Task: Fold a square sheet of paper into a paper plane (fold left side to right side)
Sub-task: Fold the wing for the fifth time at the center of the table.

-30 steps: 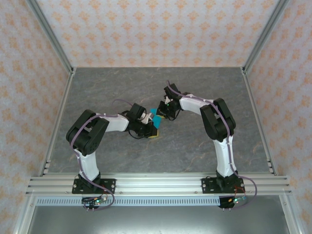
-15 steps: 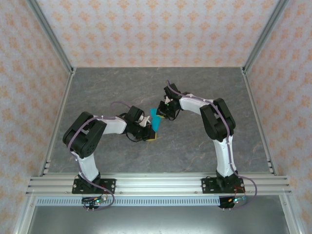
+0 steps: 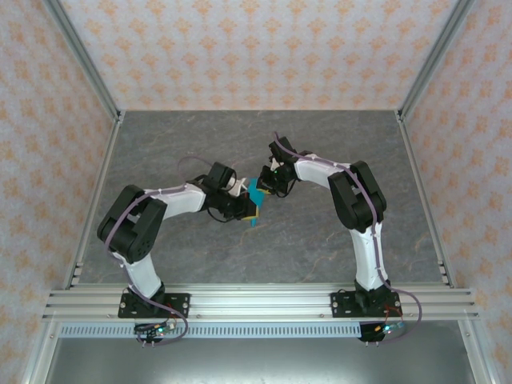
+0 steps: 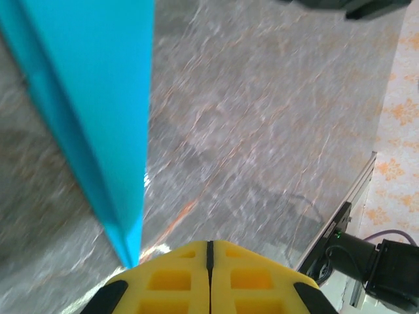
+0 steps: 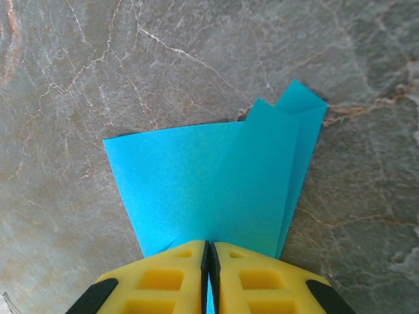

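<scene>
Grey marble tabletop (image 3: 336, 240), patterned walls (image 3: 240, 48) | right tool (image 5: 208, 252) pinches paper plane (image 5: 216, 176) — jaws closed | left tool (image 4: 209, 252) closed, at plane's tip.

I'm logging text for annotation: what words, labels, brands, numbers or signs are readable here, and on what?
None can be read.
The blue paper is plain.
The yellow fingers of the right pincer carry no marks.
The wallpaper shows only an orange ornament pattern.
</scene>
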`<state>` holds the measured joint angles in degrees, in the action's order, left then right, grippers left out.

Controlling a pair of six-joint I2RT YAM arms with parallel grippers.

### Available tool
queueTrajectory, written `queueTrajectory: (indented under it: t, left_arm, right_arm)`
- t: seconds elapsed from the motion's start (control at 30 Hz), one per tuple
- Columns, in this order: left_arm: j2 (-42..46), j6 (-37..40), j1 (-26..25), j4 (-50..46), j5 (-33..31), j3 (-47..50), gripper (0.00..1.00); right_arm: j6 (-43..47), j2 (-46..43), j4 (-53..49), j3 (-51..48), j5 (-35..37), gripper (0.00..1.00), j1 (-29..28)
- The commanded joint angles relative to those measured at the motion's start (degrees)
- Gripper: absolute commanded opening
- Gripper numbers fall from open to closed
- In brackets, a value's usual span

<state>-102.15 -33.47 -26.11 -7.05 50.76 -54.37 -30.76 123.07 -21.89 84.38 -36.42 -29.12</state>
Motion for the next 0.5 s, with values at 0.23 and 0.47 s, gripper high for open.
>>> queueTrajectory:
  t: [0.23, 0.47]
  left_arm:
    - [-9.0, 2.5, 0.2, -4.0, -1.6, -7.9, 0.05]
    - [-9.6, 4.4, 0.2, -5.1, -3.0, -4.6, 0.05]
  right_arm:
    - [1.5, 4.6, -6.9, -1.3, 5.2, 0.15, 0.0]
    - [1.6, 4.5, -7.0, -1.2, 5.1, 0.15, 0.0]
